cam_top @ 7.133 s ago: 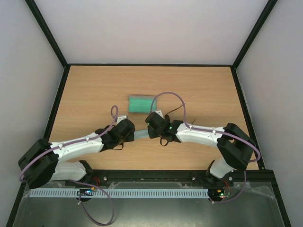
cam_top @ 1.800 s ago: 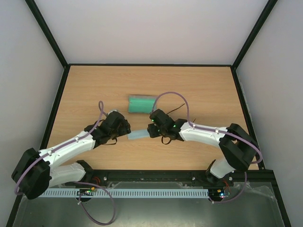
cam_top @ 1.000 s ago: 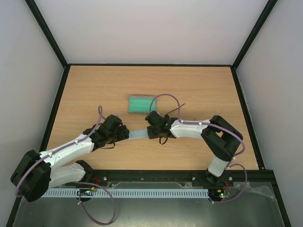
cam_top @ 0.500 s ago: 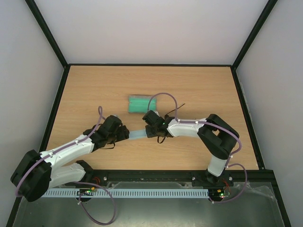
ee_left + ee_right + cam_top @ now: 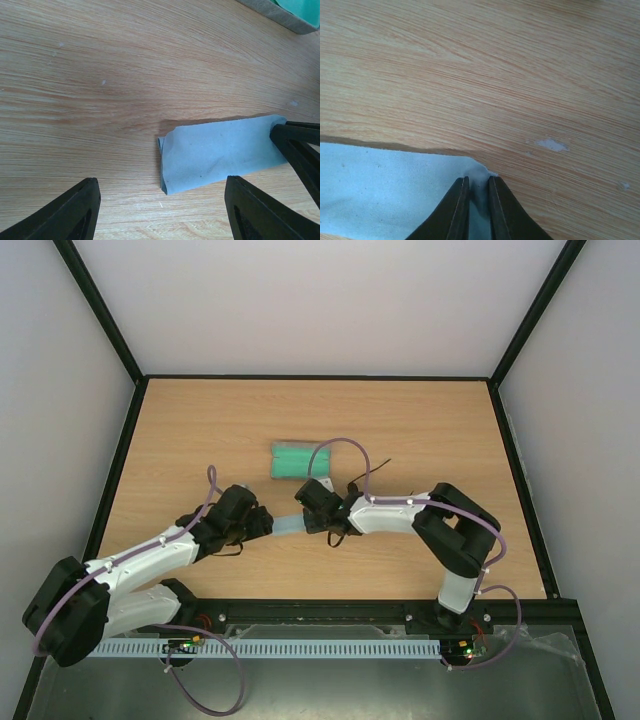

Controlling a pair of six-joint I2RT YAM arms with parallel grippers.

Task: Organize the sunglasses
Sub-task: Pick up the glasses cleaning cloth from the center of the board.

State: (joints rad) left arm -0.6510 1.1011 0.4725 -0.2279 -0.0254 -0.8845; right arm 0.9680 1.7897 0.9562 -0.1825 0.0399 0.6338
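So the thin dark wire-frame sunglasses sit mid-desk, mostly hidden under the right arm. One slim temple pokes out toward the far right corner. Right pincer is pinching one end of the light blue cloth, and left pincer is spread wide by the other end.

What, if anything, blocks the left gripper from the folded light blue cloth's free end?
Likely nothing, so yes: the left gripper hangs open over the cloth's free end; the right gripper pinches only the opposite end.
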